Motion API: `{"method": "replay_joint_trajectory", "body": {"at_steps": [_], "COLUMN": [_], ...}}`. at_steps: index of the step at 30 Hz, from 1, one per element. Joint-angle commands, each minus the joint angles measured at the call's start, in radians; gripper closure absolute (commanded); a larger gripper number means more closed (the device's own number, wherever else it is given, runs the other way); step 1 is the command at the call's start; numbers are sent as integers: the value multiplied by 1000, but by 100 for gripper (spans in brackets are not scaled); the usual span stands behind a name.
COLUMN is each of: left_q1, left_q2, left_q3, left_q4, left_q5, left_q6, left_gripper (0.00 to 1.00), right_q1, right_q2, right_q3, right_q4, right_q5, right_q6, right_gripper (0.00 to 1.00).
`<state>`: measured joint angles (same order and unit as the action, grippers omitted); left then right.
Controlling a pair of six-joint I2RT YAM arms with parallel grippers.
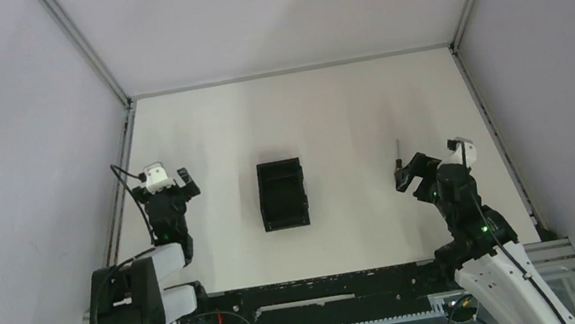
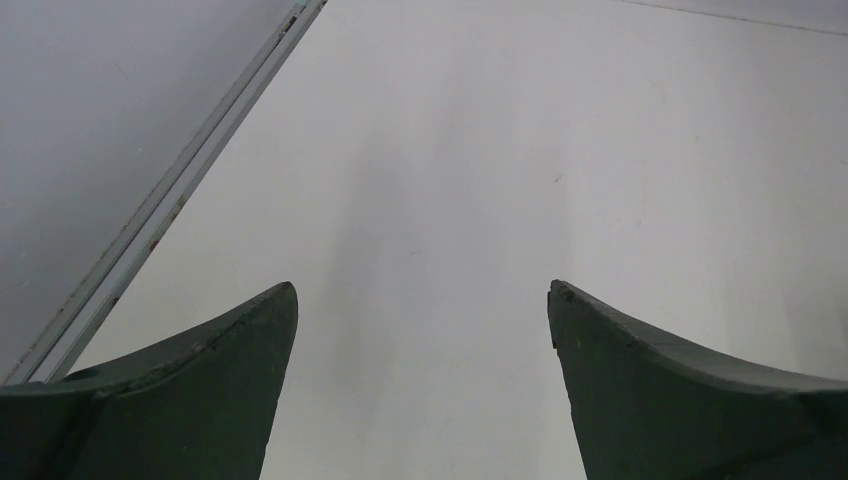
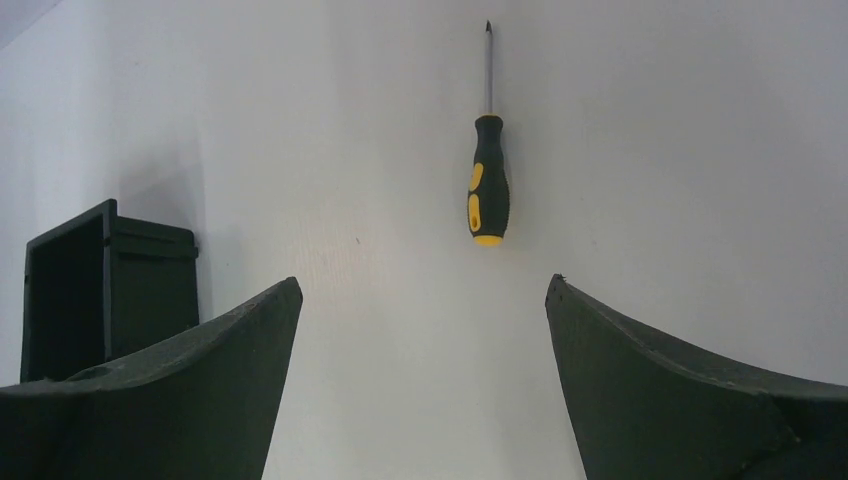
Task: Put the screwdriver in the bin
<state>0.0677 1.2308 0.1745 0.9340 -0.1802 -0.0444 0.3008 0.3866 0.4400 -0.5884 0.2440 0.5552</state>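
Observation:
The screwdriver [image 3: 488,180] lies flat on the white table, its yellow-and-black handle toward me and its thin shaft pointing away. From above, only its shaft [image 1: 398,149] shows, just beyond my right gripper [image 1: 408,176]. That right gripper [image 3: 424,290] is open and holds nothing, a short way back from the handle's end. The black open-top bin [image 1: 283,194] stands mid-table; the right wrist view catches the bin [image 3: 105,280] at its left edge. My left gripper [image 1: 181,183] is at the table's left side, away from both; in its wrist view this left gripper [image 2: 422,292] is open over bare table.
A metal frame rail [image 2: 170,190] runs along the table's left edge close to the left arm. Grey enclosure walls [image 1: 4,127] stand on the left, right and far sides. A black strip with cables [image 1: 321,294] crosses the near edge between the arm bases.

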Motion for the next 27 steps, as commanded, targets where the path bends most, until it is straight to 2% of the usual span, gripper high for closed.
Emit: {"method": "replay_joint_trajectory", "body": {"at_steps": [1,6,8,13,15,17,21,27], "left_q1": [-5,-4,-4,-4,-5,-5,-5,-4], "left_q2": [4,4,4,4,4,4,4,3], "left_q3": [54,55,54,54,54,55,55,55], "left_q4": [40,40,40,40,41,40,41,41], "left_q5": [-2,-4,-2,-3,-3,-3,-3,-2], "left_q6": [14,15,14,15,15,14,14,14], "left_gripper": [0,0,0,0,0,0,0,0], "right_q1": [-5,-5,-5,-14,-52,-103,-187,-192], "right_q2": [7,57,130,524,735,887,1095,1303], "right_q3": [23,125,214,581,746,818,836,772], "right_q4": [73,169,189,-26,-150,-239,-255,-184], "right_q5": [24,-68,-43,105,87,29,-123,-140], "right_q6": [-26,-153,-200,-285,-293,-292,-300,-303], "right_gripper": [0,0,0,0,0,0,0,6]}}
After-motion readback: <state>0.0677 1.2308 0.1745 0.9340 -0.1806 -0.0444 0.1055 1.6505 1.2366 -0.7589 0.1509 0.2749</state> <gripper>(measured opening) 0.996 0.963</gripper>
